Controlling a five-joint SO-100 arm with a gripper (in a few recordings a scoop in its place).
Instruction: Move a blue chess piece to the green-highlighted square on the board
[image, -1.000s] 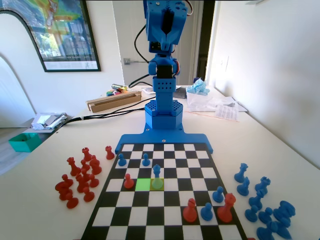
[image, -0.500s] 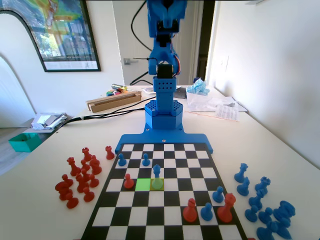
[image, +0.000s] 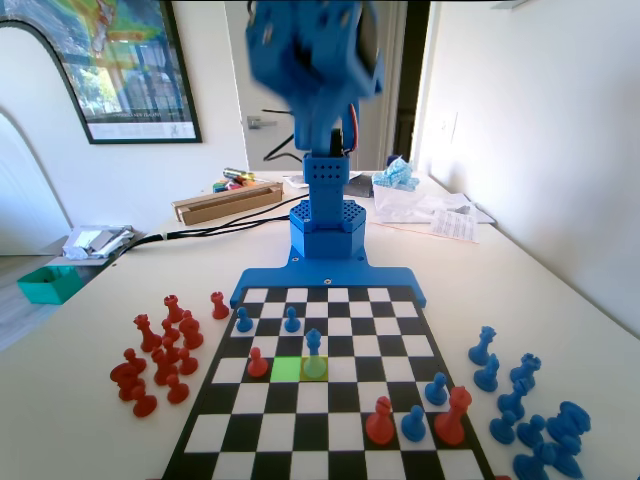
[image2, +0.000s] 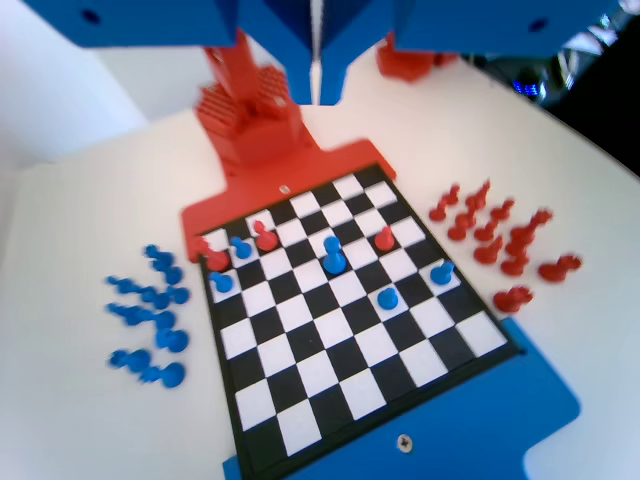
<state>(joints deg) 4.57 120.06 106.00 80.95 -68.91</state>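
The slim blue chess piece (image: 313, 346) stands on the olive-tinted square, immediately right of the green-highlighted square (image: 287, 368) in the fixed view. That green square is bare, with a red pawn (image: 257, 363) on its left. From the wrist view the same blue piece (image2: 333, 254) stands near the middle of the board (image2: 370, 360). My gripper (image2: 318, 92) hangs high above the board's far end. Its jaws are shut with only a thin slit between them and hold nothing. In the fixed view the arm's raised head (image: 312, 55) is blurred, far above the piece.
Blue pawns (image: 243, 320) (image: 291, 320) stand near the arm's base. Two red pieces (image: 380, 421) (image: 452, 415) and two blue pawns (image: 436, 389) (image: 413, 424) stand near the camera end. Spare red pieces (image: 160, 350) lie left of the board, spare blue ones (image: 530, 410) right.
The arm's head has swung from upright to a blurred pose tipped over toward the board. No piece on the board has moved.
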